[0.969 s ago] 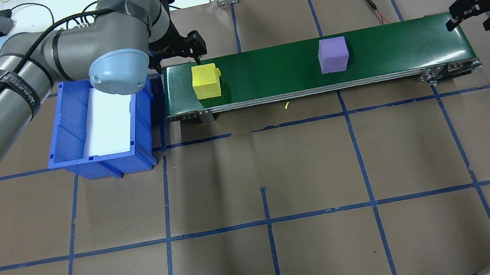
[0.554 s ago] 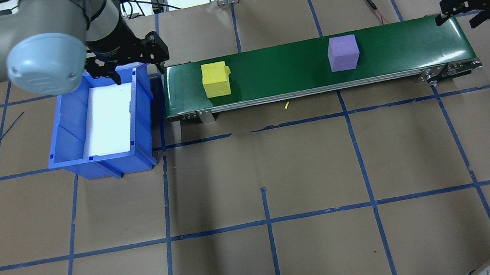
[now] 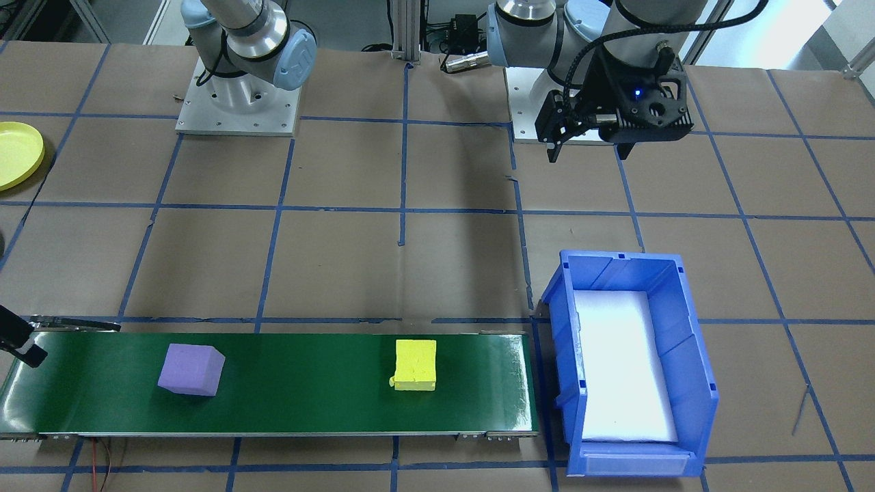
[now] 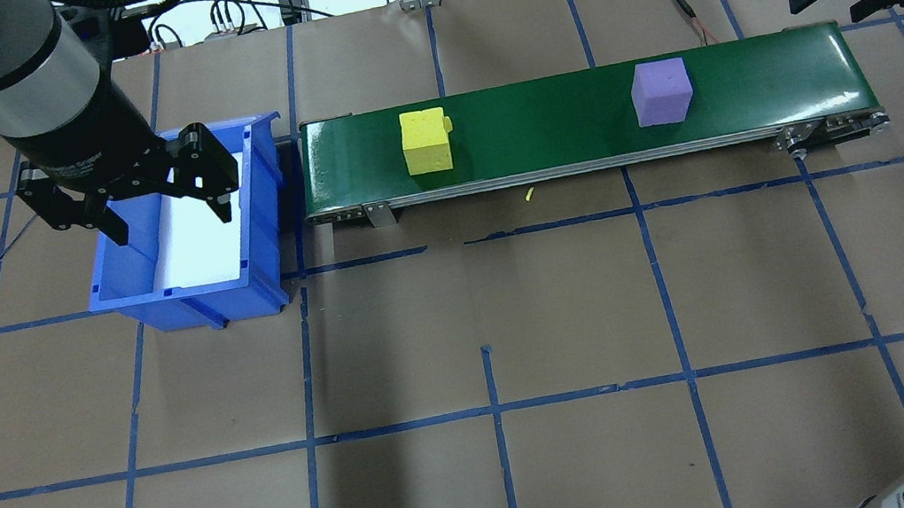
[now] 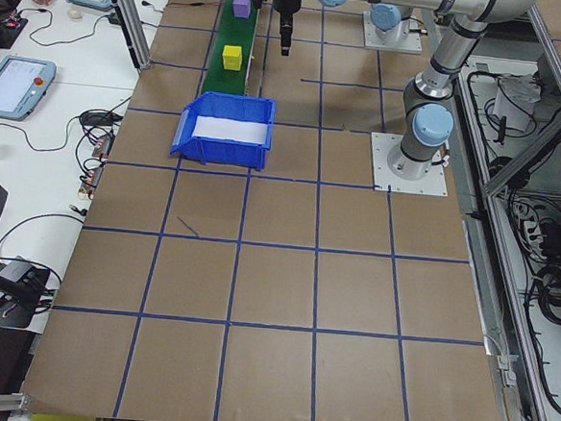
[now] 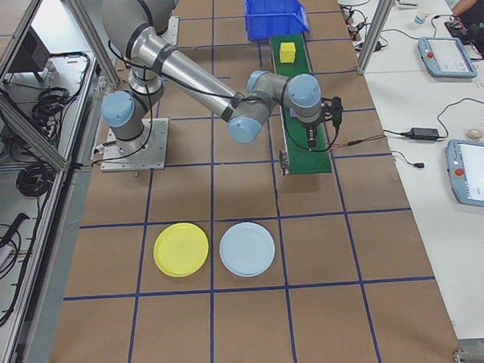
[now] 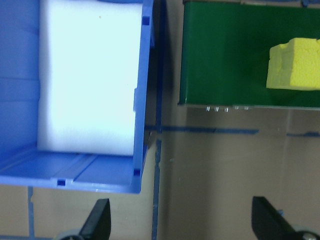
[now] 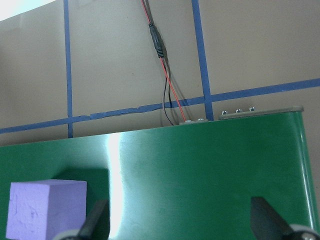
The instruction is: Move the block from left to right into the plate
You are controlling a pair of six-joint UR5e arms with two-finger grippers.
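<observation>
On the green conveyor belt (image 4: 559,130) stand a yellow block (image 4: 426,141) near its left end and a purple block (image 4: 661,91) toward its right end. My left gripper (image 4: 172,224) hangs open and empty over the table in front of the gap between the blue bin and the belt; in its wrist view the yellow block (image 7: 295,70) lies ahead to the right. Over the belt's right end my right gripper (image 4: 830,5) is open and empty, and its wrist view has the purple block (image 8: 45,207) at lower left. The yellow plate (image 6: 181,248) lies on the table near the robot's right side, far from the belt.
The blue bin (image 4: 188,284) with a white foam liner stands against the belt's left end. A pale blue plate (image 6: 246,249) lies beside the yellow one. A red and black cable (image 8: 167,80) runs behind the belt's right end. Brown paper with blue tape lines covers the table.
My left arm has swung from the belt's left end up and back over the table in front of the bin and belt. Both blocks have ridden rightward along the belt. My right gripper has shifted farther back and slightly left.
</observation>
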